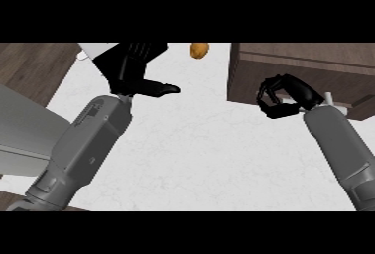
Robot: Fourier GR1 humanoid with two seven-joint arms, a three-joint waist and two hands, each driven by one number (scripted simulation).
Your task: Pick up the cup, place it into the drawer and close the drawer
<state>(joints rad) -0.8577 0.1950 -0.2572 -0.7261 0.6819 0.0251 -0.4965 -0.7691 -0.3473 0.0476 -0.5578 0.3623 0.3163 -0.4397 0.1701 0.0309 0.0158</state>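
Right hand is what I am watching: its fingers and thumb are curled into a ring, and a pale sliver shows inside that ring. Since brown wood, not white counter, lies behind the hand there, I read the sliver as part of the drawer's white handle, mostly hidden by the hand. The hand hangs over the left part of the drawer, the brown box at the upper right, and I see no cup in the hand.

From this steep angle I cannot tell how far out the drawer stands, or whether the cup is inside it. I judge the right hand to be at the drawer's handle, not carrying the cup. Before I close the drawer I would want the cup well inside the walls, because a cup set on the rim could tip out.

My left hand rests open near the top, fingers up and thumb out to the side, well apart from the drawer and out of the right arm's way. A small orange thing lies on the counter between the two hands.
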